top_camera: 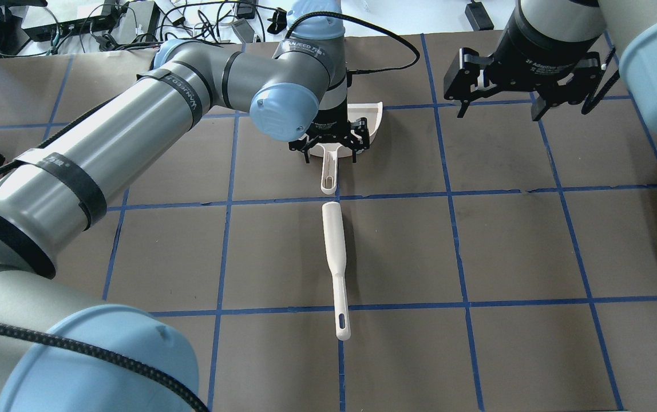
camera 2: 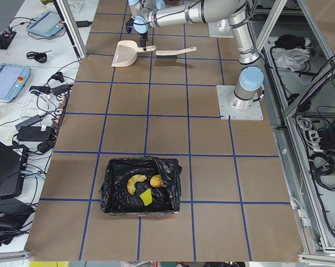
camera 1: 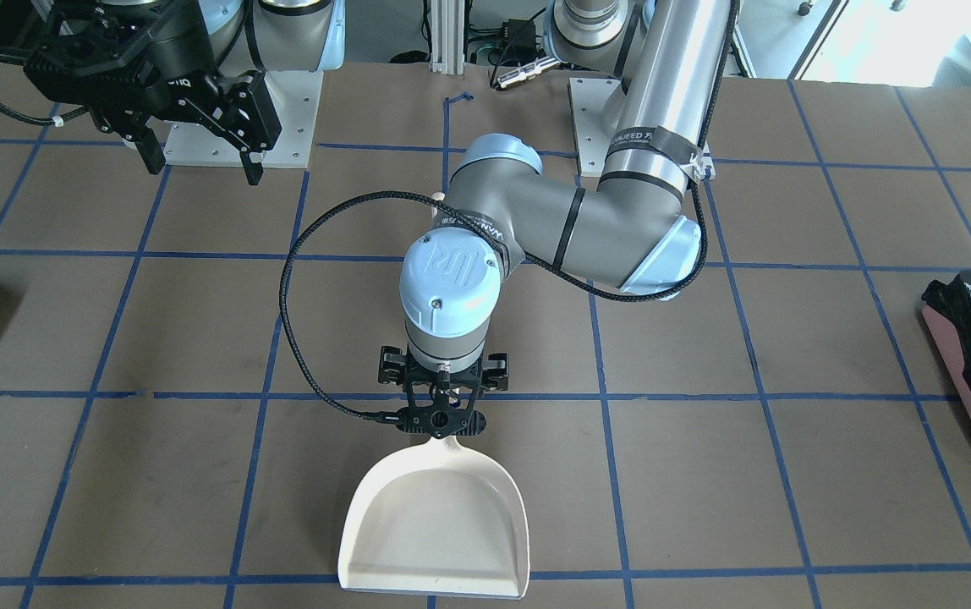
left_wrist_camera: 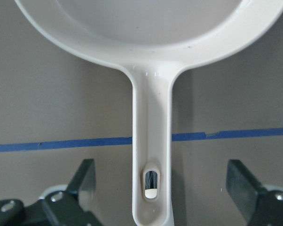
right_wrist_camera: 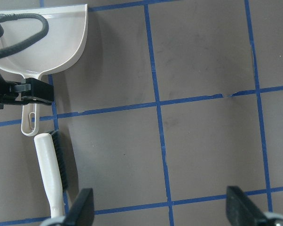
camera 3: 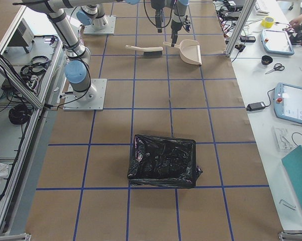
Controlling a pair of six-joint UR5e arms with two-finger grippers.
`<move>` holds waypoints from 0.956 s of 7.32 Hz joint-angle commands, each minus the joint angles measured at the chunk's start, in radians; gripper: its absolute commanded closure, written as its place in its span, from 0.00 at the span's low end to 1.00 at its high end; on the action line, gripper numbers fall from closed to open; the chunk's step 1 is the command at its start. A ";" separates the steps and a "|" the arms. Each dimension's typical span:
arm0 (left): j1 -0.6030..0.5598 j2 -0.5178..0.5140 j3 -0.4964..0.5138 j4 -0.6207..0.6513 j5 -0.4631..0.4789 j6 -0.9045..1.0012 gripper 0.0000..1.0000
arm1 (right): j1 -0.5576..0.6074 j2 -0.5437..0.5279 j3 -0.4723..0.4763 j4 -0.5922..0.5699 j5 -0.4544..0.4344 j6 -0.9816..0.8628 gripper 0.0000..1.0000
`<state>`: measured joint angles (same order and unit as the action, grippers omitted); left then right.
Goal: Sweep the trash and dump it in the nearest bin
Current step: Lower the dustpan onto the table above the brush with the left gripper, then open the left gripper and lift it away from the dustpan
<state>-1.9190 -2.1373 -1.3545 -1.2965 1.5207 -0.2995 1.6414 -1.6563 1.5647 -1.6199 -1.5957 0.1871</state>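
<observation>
The three trash pieces are found inside the bin (camera 2: pixel 113 186), at the desk (camera 2: pixel 128 133) end on the robot's left, well apart from both grippers. The croissant piece (camera 2: pixel 135 183), bread roll (camera 2: pixel 156 181) and yellow wedge (camera 2: pixel 146 196) lie close together on the black liner. Their pointing cannot be told. The left gripper (camera 1: pixel 442 423) is held spread, a finger on each side of the dustpan (camera 1: pixel 435 524) handle, gripping nothing. The pan's mouth is turned away from the robot. The brush (top_camera: pixel 335 257) is laid in line with it. The right gripper (top_camera: pixel 498 111) is held apart above bare desk.
</observation>
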 commanded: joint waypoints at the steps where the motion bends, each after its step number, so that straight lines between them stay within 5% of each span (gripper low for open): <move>1: 0.006 0.061 -0.014 -0.012 0.013 -0.003 0.00 | 0.000 0.000 0.000 0.000 0.000 0.000 0.00; 7: 0.098 0.273 -0.097 -0.119 0.052 0.013 0.00 | 0.000 0.000 0.000 0.000 0.000 0.000 0.00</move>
<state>-1.8348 -1.9106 -1.4431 -1.3696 1.5607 -0.2869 1.6414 -1.6564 1.5646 -1.6199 -1.5953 0.1871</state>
